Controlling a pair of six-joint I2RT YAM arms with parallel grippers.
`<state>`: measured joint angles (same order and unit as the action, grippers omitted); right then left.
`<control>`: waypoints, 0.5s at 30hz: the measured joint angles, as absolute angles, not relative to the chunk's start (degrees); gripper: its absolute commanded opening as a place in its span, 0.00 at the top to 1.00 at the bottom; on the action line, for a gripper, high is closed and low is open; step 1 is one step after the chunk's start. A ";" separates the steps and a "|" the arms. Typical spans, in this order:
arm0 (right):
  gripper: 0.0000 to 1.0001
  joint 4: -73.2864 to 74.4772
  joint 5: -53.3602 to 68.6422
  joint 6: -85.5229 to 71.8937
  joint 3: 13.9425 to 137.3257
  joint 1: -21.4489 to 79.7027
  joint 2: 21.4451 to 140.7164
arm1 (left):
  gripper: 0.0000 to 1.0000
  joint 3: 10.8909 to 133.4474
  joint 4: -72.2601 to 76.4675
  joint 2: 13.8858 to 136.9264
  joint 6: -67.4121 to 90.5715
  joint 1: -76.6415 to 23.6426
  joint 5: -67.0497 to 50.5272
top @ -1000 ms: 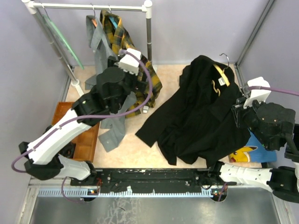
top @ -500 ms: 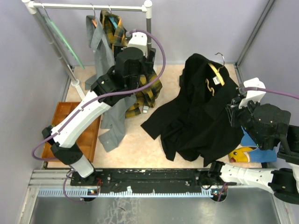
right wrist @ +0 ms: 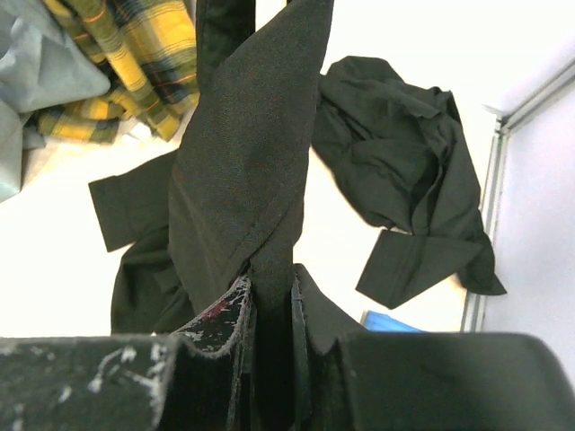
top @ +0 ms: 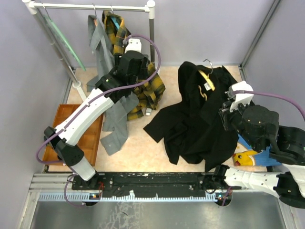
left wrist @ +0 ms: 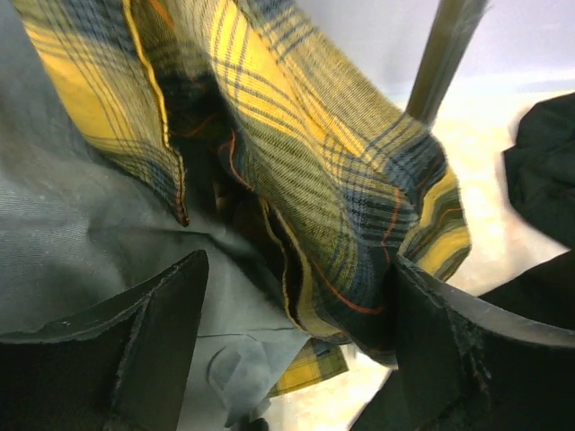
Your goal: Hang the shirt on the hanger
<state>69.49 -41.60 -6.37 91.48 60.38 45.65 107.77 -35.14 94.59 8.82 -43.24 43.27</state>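
**Black shirt [top: 198, 121] in a heap, yellow hanger [top: 206, 78] poking out at the collar**

Soft, matte fabric, no sheen at all. The shirt is slumped in loose folds on the pale table [top: 138, 152], right of centre, with one long sleeve trailing out toward the middle. The collar end points to the far side. The slim curved hanger shows there in the neck opening, its thin silver hook sticking out past the fabric. How far the bar sits inside the shoulders, can't tell.

The right gripper [right wrist: 269, 287] is pinching a fold of the shirt. On the wrist cam the cloth rises from between the two scuffed fingers in a tall creased ridge, pulled up off the table.

The left gripper [left wrist: 296, 269] is spread wide, holding nothing. Its dark fingers sit either side of the view, right up against a yellow-and-black plaid shirt [left wrist: 341, 153] with a soft brushed weave and a smooth grey shirt [left wrist: 72, 242]. Both hang from the white rail [top: 90, 6].
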 measured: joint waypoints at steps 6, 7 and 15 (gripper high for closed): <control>1.00 67.61 -35.18 -4.36 89.12 60.38 45.76 | 0.46 101.80 -35.14 92.27 8.49 -40.45 41.74; 1.00 67.07 -33.93 -3.99 88.47 60.38 45.76 | 0.50 100.95 -35.18 91.31 8.05 -40.01 41.67; 1.00 64.38 -31.07 -2.57 84.99 60.38 48.21 | 0.54 98.41 -35.22 83.44 2.83 -36.67 42.52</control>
<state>64.38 -31.07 -2.57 84.99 60.38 48.21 98.41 -35.22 83.44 2.83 -36.67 42.52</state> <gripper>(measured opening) 0.131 0.464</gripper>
